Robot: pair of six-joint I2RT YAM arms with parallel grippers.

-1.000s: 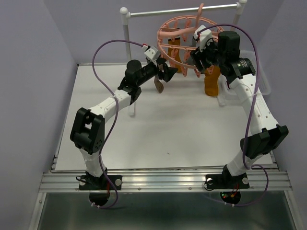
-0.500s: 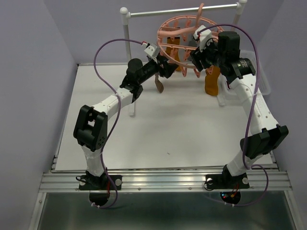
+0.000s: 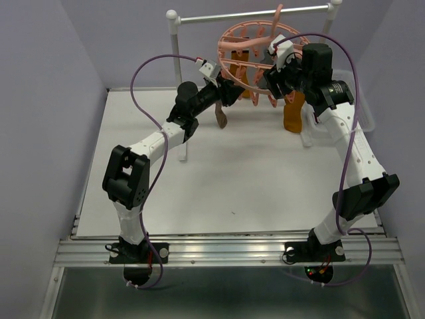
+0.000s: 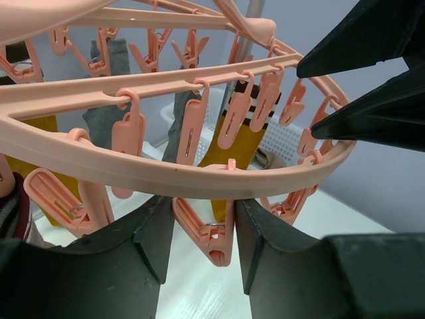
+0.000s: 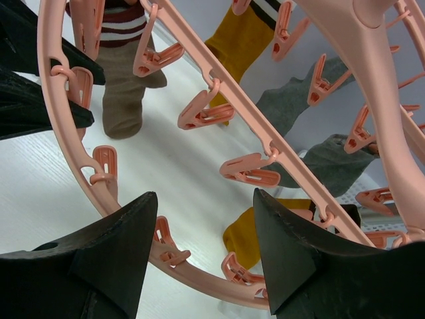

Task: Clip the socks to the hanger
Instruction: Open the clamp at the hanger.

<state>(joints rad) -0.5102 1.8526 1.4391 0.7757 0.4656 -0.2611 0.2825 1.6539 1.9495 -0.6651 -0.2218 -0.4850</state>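
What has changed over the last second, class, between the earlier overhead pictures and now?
The left gripper, already at the hanger rim, narrowed its jaws around a hanging clip; whether it squeezes it yet is unclear. The right gripper, open in front of the rim, and the hung socks stayed put.

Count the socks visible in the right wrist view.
5: brown sock upper left, mustard sock top centre, grey sock mid-right, second grey sock lower right, second mustard sock at bottom. More may be hidden.

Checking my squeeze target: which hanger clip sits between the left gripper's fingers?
The empty clip hanging lowest from the ring's near edge; it alone sits between the left gripper's fingers.
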